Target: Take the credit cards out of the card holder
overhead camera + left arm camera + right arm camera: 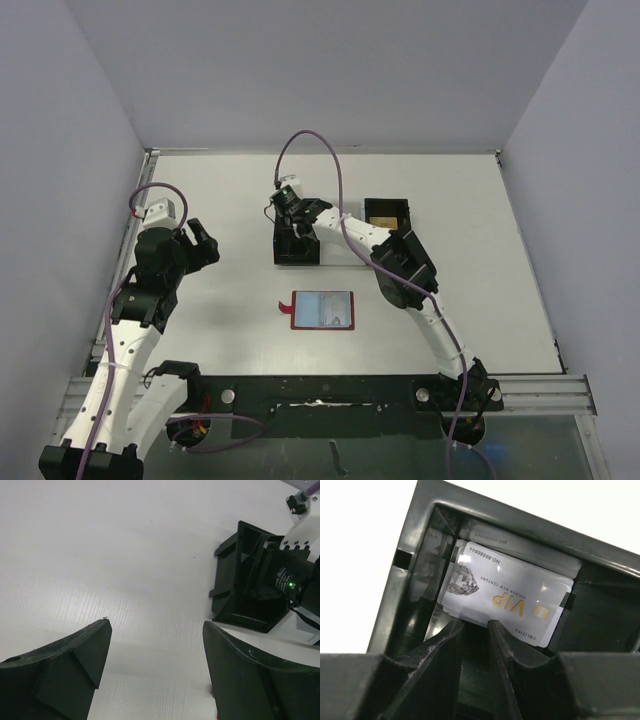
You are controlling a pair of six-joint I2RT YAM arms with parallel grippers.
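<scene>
Item, as I see it: right gripper [476, 624] extended far, down in black bin [417, 545], jaws narrowly parted at edge of credit cards [505, 595]; left gripper [155, 626] hovering left, spread wide.

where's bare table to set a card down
Widest bare table lies right of the right arm. Also free: between the left gripper and the black bin, and beside the wallet. Crowded around that bin and the second bin, where the arm crosses.

Bright, even light from above. The white tabletop [360, 540] is washed out; the credit card [505, 595] shines with glare.
</scene>
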